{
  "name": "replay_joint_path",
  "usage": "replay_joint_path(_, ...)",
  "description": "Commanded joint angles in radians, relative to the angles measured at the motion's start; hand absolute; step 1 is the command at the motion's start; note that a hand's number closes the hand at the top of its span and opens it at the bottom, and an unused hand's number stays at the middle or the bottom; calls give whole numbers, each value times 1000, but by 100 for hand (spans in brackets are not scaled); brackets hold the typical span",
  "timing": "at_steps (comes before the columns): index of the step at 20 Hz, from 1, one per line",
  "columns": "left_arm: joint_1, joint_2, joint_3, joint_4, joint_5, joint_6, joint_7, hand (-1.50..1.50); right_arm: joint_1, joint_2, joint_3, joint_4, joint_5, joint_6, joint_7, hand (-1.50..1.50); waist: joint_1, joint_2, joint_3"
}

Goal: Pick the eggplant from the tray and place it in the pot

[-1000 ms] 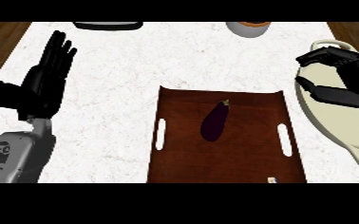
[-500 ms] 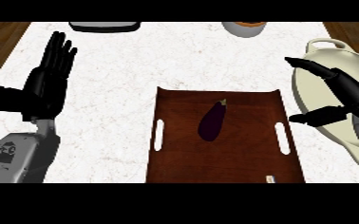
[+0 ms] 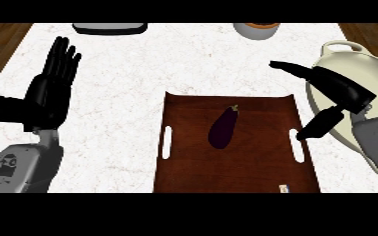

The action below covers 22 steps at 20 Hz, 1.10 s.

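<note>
Head view shows the eggplant (image 3: pixel 224 128) lying near the middle of the brown tray (image 3: pixel 244 175), slightly toward the tray's far half. It is dark purple, long and narrow, with its stem end pointing to the far right and its rounded end toward the near left. Nothing touches it.

That tray sits on the white speckled counter (image 3: pixel 148 65), at the near centre. It has a slot handle along its left side and another along its right side, and a small pale label near its near right corner.

Right of the tray, the right hand (image 3: pixel 336 92) comes in from the right edge with its fingers spread apart and straight, grasping nothing. One finger reaches out to the left, beyond the tray's far right corner, and another points down toward the tray's right slot handle. This hand lies over the cream-coloured pot (image 3: pixel 341 62), which stands at the right edge of the counter, apart from the eggplant.

At the left side, well apart from the tray, the left hand (image 3: pixel 50 87) rests with its fingers straight and pointing to the far side, holding nothing.

Along the far edge of the counter are a dark flat object (image 3: pixel 109 28) at the left and a grey bowl (image 3: pixel 257 29) with an orange inside toward the right.
</note>
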Motion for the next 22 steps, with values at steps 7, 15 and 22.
replay_joint_path(7, -10, -22, 28, 14, -34, -6, -13, 0, 10, 136, 100, -78, 106, 81, 278, -150, -5, 2, 1)
replay_joint_path(15, -6, -41, 61, 21, -44, -51, -12, 0, 40, 244, 93, -8, 200, 94, 269, -150, -2, 3, 1)
replay_joint_path(22, -8, -64, 80, 46, -67, -74, -27, 0, 8, 313, 78, 51, 297, 66, 173, -150, -1, 3, 1)
